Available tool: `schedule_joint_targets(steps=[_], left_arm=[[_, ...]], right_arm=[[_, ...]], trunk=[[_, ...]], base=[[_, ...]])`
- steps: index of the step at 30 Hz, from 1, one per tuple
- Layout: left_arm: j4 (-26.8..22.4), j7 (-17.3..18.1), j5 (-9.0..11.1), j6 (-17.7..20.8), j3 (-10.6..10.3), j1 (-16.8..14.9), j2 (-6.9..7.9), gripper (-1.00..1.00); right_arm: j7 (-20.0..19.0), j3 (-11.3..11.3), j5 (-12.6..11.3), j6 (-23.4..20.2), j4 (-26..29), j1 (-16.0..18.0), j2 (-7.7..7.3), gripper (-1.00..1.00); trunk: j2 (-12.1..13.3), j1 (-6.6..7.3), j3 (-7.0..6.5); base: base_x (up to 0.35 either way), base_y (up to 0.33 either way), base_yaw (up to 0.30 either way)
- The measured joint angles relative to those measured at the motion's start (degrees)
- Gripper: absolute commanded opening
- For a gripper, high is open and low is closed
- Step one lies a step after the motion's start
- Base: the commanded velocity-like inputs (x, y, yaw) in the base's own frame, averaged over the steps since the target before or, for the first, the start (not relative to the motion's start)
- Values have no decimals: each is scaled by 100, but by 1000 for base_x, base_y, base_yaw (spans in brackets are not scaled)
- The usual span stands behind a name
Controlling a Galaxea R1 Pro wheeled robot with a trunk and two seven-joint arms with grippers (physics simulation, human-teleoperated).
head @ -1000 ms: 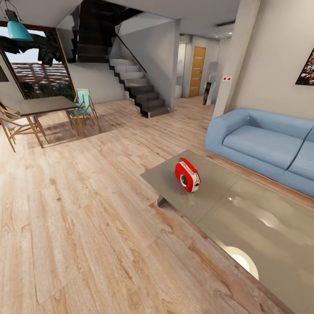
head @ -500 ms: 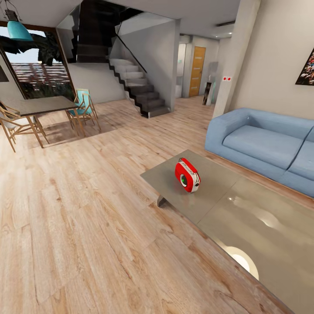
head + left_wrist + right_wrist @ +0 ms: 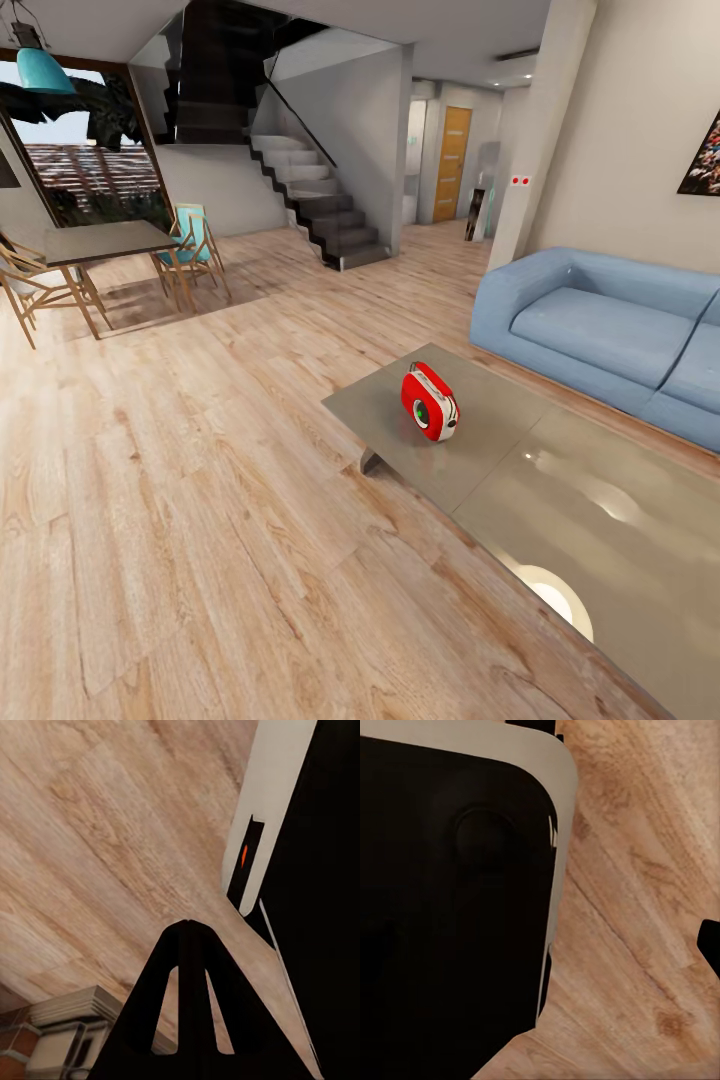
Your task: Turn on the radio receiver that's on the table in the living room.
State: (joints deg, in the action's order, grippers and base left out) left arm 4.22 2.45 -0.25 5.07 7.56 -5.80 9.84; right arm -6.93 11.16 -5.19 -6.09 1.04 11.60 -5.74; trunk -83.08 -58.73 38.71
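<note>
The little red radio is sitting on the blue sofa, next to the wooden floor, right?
Not quite. The head view shows the radio receiver standing on the table, the low grey one, not on the blue sofa behind it. The wooden floor is beside the table.

blue sofa [image 3: 600, 325], staircase [image 3: 315, 200], dining table [image 3: 100, 242], wooden chairs [image 3: 195, 250]

Head view high over the table [image 3: 560, 500]; both wrist views close above plank floor [image 3: 90, 832].
</note>
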Motion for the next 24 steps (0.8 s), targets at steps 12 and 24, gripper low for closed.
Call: schedule_joint_targets(steps=[12,24], left_arm=[[-15,2,-2,-6,0,9,-257,-100],[-17,2,-1,-6,0,8,-334,-100]], right_arm=[[-1,2,8,49,22,-8,28,100],[-4,0,11,196,89,-8,25,100]], trunk=[[0,0,0],[0,0,0]], base=[[0,0,0],[0,0,0]])
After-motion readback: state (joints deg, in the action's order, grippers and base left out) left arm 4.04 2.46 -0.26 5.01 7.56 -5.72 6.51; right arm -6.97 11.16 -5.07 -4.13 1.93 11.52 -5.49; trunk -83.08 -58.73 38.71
